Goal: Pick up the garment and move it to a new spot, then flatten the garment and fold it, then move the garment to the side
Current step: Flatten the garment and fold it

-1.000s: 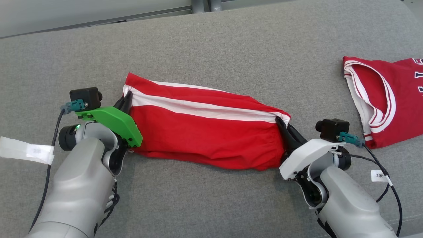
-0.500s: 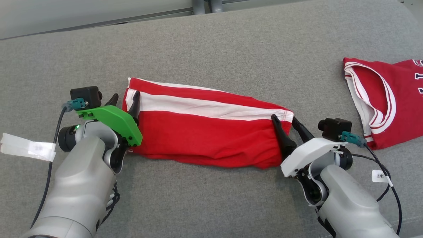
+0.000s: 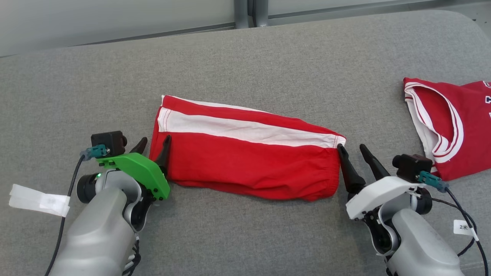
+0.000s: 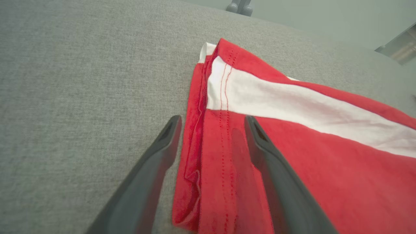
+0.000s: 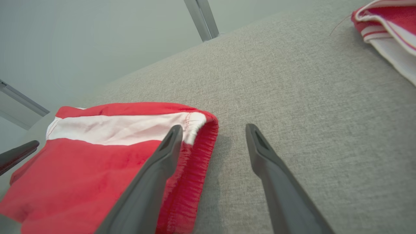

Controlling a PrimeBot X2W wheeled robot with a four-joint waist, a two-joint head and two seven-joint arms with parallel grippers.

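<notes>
**Q:** Head view: where did the garment lie?
**A:** The red garment (image 3: 245, 165), crossed by a white stripe, lay flat at the middle of the grey upholstered surface (image 3: 245, 57), its long axis running left to right. A second garment (image 3: 456, 126), also red and white, lay well apart at the right edge.

**Q:** And the claws?
**A:** The left claw (image 3: 155, 138) stood at the garment's left end and the right claw (image 3: 351, 146) at its right end. Both gaped wide and held nothing.

**Q:** Left wrist view?
**A:** The left claw (image 4: 212, 118) straddled the stitched edge of the garment (image 4: 308, 156), one finger over bare surface (image 4: 81, 81), the other over red cloth. Whether they touched could not be told.

**Q:** Right wrist view?
**A:** The right claw (image 5: 213, 127), spread wide, had one finger over the gathered end of the garment (image 5: 97, 162) and one over bare surface (image 5: 308, 81). Nothing was clamped. The second garment (image 5: 390, 22) lay at the upper right corner
</notes>
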